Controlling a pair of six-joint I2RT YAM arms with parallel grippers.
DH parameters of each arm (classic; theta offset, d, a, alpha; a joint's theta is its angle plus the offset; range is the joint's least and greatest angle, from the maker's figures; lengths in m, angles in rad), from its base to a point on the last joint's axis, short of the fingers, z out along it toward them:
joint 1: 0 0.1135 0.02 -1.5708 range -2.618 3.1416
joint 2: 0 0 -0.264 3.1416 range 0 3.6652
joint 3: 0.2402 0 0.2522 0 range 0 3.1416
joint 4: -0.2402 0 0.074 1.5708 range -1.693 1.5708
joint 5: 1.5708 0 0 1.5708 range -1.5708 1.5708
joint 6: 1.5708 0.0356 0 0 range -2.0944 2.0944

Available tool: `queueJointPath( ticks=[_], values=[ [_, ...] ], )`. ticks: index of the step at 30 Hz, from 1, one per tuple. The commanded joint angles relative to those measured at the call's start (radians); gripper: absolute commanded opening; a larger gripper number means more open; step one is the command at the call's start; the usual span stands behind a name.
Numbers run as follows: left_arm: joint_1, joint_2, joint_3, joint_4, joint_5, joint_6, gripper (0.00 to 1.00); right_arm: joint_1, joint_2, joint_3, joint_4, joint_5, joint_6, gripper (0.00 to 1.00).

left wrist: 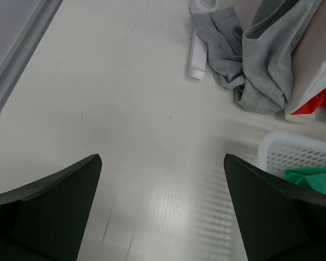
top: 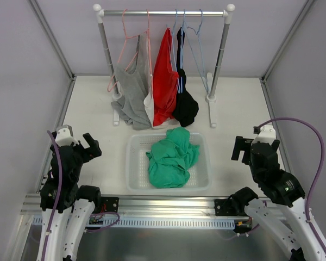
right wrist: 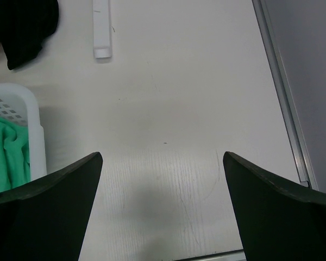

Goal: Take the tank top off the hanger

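The emerald-green tank top [top: 172, 157] lies crumpled in a white basket [top: 131, 163] at the table's middle, off any hanger. The thin light-blue wire hanger [top: 197, 60] hangs bare at the right end of the rack rail. My left gripper [top: 90, 145] is open and empty, left of the basket. My right gripper [top: 239, 148] is open and empty, right of the basket. In the left wrist view the open gripper [left wrist: 163, 206] hovers over bare table, with the tank top [left wrist: 312, 179] at the right edge. In the right wrist view the open gripper [right wrist: 163, 206] sees the tank top [right wrist: 8, 157] at the left.
A clothes rack [top: 163, 13] stands at the back with a grey top [top: 135, 87] on a pink hanger, a red top [top: 164, 76] and a black garment [top: 183, 106]. The rack's feet [right wrist: 101, 27] rest on the table. Walls close in both sides.
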Motion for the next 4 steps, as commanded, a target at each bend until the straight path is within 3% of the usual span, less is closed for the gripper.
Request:
queueJointPath(
  ticks=[1,4],
  values=[
    [0.005,-0.005,-0.007,0.038,0.016,0.020,0.99,-0.003,-0.011,-0.004,0.014,0.016,0.021,1.00],
    [0.005,-0.005,-0.005,0.038,0.017,0.022,0.99,-0.003,-0.006,-0.001,0.009,0.016,0.021,1.00]
  ],
)
